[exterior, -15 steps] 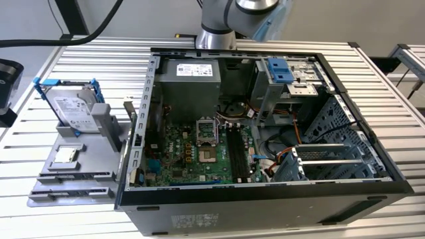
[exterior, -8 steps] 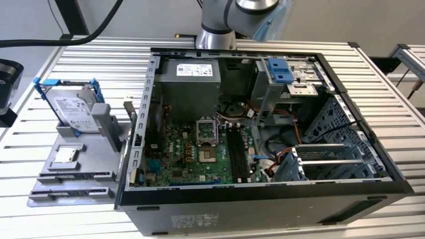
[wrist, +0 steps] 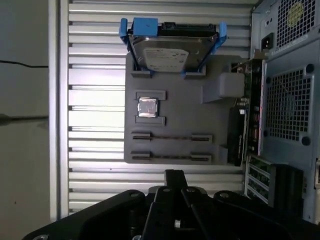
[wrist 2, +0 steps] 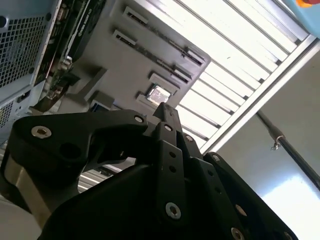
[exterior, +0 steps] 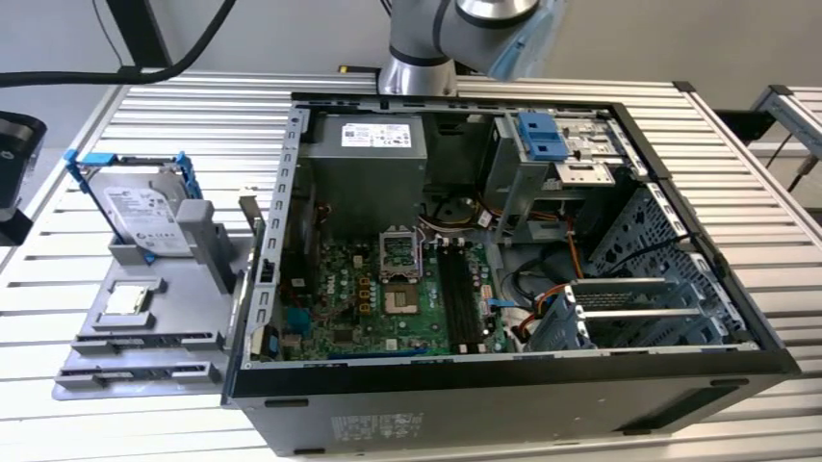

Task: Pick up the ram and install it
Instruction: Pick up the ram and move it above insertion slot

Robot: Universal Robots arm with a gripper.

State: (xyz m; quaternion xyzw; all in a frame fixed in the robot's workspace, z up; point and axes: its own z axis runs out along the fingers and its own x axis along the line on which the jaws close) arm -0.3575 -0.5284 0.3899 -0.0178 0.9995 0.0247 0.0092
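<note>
My gripper (wrist: 174, 175) shows in both wrist views as black linkages whose fingers meet in one narrow tip (wrist 2: 163, 110), shut with nothing between them. It hangs well above the slatted table, just off the long-holder edge of the grey fixture (wrist: 180, 112). The ram is too thin to tell from here: two long holders (wrist: 171, 136) on the fixture show just a thin brownish line between their end clips. In the exterior view the open computer case (exterior: 514, 385) lies on its side, with the motherboard's black slots (exterior: 459, 294) inside it.
On the fixture (exterior: 90, 337) stand a silver hard drive in a blue frame (exterior: 135, 202) and a small square silver chip (exterior: 129, 300). The arm (exterior: 418, 43) rises behind the case. A drive cage (exterior: 642, 313) fills the case towards the exterior view's right.
</note>
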